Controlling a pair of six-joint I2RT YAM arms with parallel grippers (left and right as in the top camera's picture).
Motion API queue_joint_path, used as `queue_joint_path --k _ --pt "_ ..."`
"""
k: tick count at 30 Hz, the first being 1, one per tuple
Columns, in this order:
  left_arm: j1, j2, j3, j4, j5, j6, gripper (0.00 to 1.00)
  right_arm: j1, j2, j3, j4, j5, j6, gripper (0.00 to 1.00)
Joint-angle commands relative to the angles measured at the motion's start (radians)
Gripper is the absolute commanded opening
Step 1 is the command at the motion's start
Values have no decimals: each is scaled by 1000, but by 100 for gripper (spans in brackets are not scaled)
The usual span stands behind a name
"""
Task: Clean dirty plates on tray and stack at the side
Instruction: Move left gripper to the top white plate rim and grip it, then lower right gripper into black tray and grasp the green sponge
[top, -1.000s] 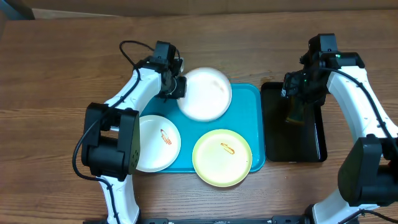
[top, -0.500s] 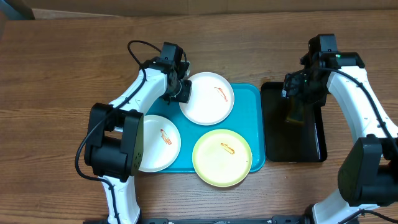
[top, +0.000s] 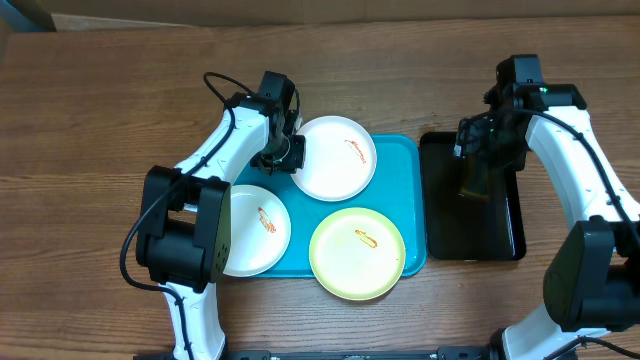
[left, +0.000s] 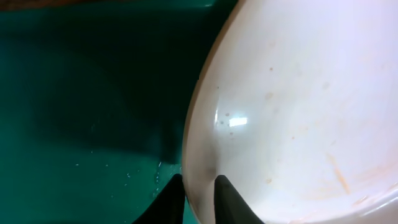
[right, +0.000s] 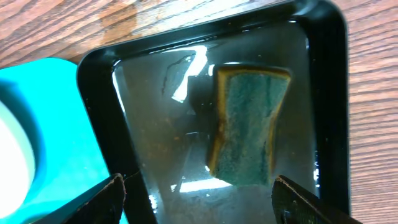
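Three plates lie on the turquoise tray (top: 408, 160). A white plate (top: 335, 158) with an orange smear sits at the back, a second white plate (top: 255, 230) at the front left, and a yellow-green plate (top: 357, 253) at the front right. My left gripper (top: 287, 152) is slightly open around the left rim of the back white plate (left: 298, 112); its fingers (left: 198, 194) are closing on the rim just above the tray (left: 81, 112). My right gripper (top: 478, 150) is open above a green-and-yellow sponge (right: 247, 127) lying in the black tray (top: 505, 225), fingers (right: 199, 198) spread wide.
The black tray (right: 99, 74) holds a film of water and stands right of the turquoise tray (right: 43, 124). Brown wooden tabletop (top: 90, 120) surrounds both trays. A cable loops off the left arm.
The back white plate went from slightly tilted to lying flat, face up, on the tray. My left gripper moved slightly toward the front with it. The right arm has not moved.
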Motion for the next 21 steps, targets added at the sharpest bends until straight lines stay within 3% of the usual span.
queue_joint_path --k 1,8,13,21 --pt "-6 3 25 -6 -5 -72 17 -3 -3 15 2 31 3 77" --pt "-6 3 25 -56 -6 -96 15 -3 -3 15 2 31 3 77" --pt "-6 3 24 -66 -5 -105 5 -3 -3 -3 13 46 3 77" --pt "-5 3 25 -54 -5 -104 4 -3 -3 -81 70 46 4 81"
